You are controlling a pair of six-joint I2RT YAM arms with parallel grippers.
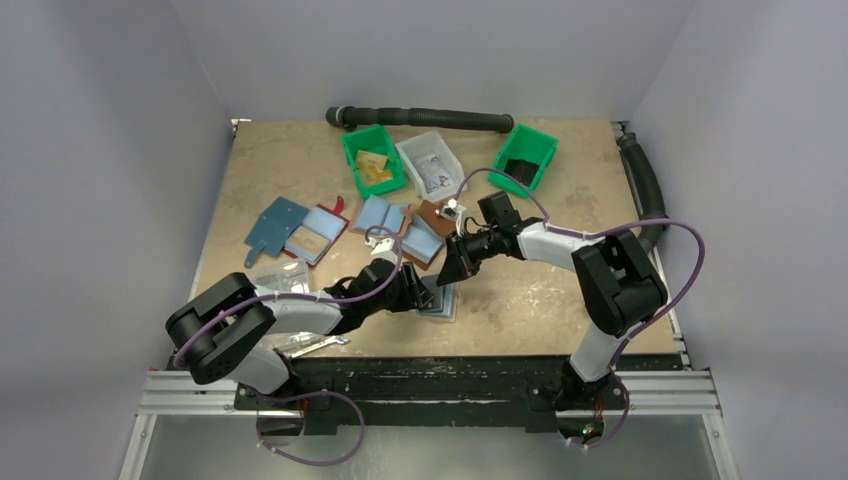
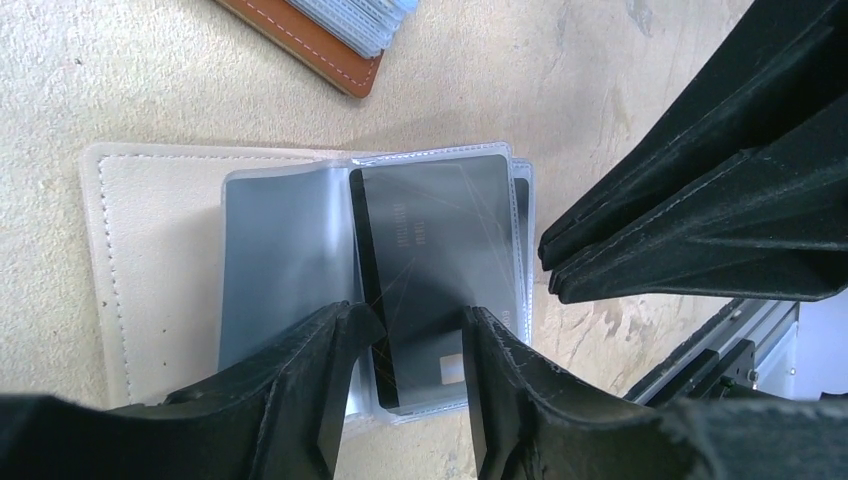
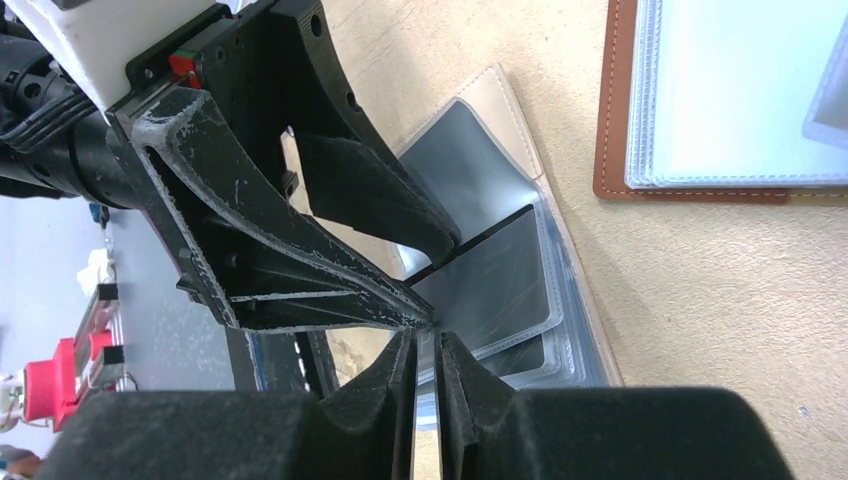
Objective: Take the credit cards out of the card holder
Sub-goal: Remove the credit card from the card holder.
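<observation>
Card holder (image 2: 150, 260) open, wrist views show dark grey card (image 2: 440, 240) under parted left pincer (image 2: 422, 325), right pincer (image 3: 427, 342) almost closed, grasp unclear

The card holder (image 2: 150, 260) lies open and flat on the table, near the front middle. Its cover is cloudy white with a stitched rim, and it has clear plastic sleeves inside. The dark grey card (image 2: 440, 250) has a black stripe down one side and sits on the right half. The paler grey-blue sleeve beside it is empty.
</observation>
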